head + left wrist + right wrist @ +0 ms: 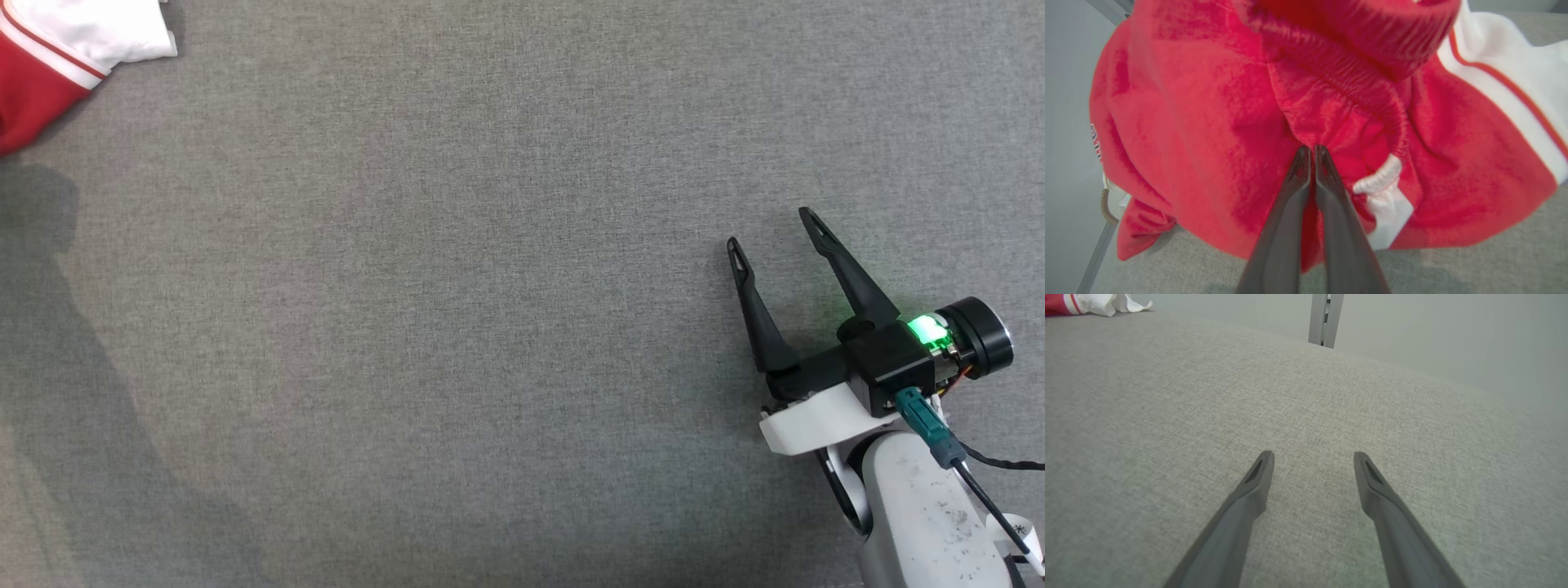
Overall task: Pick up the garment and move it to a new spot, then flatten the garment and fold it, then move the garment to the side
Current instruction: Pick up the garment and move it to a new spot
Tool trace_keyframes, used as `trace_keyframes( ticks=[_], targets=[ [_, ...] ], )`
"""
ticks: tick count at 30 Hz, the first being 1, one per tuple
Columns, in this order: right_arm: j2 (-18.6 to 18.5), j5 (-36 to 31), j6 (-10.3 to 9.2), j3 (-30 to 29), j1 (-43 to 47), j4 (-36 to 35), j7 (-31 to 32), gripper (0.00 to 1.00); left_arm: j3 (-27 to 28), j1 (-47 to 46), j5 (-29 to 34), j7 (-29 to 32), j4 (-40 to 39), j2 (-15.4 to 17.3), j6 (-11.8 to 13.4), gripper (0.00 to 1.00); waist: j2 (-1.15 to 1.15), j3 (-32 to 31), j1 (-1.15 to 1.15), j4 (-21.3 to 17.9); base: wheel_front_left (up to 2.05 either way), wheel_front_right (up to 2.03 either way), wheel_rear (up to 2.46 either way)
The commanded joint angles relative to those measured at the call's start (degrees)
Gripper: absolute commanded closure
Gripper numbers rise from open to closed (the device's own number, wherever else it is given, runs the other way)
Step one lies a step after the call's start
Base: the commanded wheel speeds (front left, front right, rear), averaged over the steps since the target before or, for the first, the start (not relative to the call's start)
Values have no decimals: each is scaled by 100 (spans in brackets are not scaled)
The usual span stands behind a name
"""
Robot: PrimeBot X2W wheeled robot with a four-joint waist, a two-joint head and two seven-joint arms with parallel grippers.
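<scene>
**Left gripper [1311, 150] nipped shut on the garment [1208, 122], lift not yet made**
The grey table [490, 327] lies broad under your right gripper [769, 228], whose fingers stand wide apart and hold nothing; the red and white heap sits far ahead and to its left. Your left tips pinch a thin red fold just under the gathered waistband [1331, 69], with a white elastic cuff [1384, 175] just to their right. The bite looks shallow, so raise it slowly and straight, watching for slip.

red garment [1208, 122] with white striped panels, gathered elastic band, bunched in a heap on grey surface [1453, 265]
</scene>
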Motion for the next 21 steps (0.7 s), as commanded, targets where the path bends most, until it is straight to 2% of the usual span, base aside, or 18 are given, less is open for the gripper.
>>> trace_keyframes(
  ticks=[1, 15, 21],
  targets=[
    [-22, 58, -6, -8, -74, 22, -14, 0, 0, 97, -42, -5, 31, -1, 34, 100, 0, -26, 0, -11, 0, 0, 0],
    [-22, 292, -6, 11, 25, 162, -14, 0, -67, 110, 64, -429, -436, 348, 153, 100, 0, -743, 0, -95, 0, 0, 0],
    [-22, 488, -6, 17, 159, 258, -14, 0, -226, 21, 210, -483, -884, 502, 64, 100, 0, -1324, 0, -154, 0, 0, 0]
  ],
)
